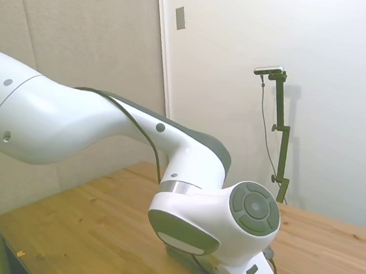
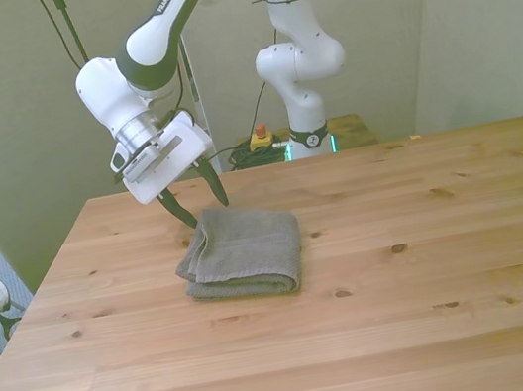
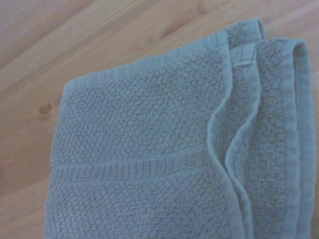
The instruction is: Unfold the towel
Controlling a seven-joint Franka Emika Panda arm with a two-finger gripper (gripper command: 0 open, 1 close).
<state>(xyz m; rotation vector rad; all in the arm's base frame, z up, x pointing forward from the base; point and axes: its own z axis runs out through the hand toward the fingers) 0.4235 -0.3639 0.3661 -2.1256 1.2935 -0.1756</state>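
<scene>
The gray towel (image 2: 243, 252) lies folded on the wooden table (image 2: 411, 311), left of the middle in the front view. My gripper (image 2: 198, 204) hangs open just above the towel's far left corner, with one dark fingertip on each side of that corner. The wrist view shows the towel (image 3: 149, 159) close up, its layered edges stacked along one side. In the side view the arm's bulk hides the fingers and most of the towel.
My arm's white base (image 2: 297, 59) stands behind the table's far edge with cables and a red button box (image 2: 259, 140) beside it. Bare wood surrounds the towel on every side.
</scene>
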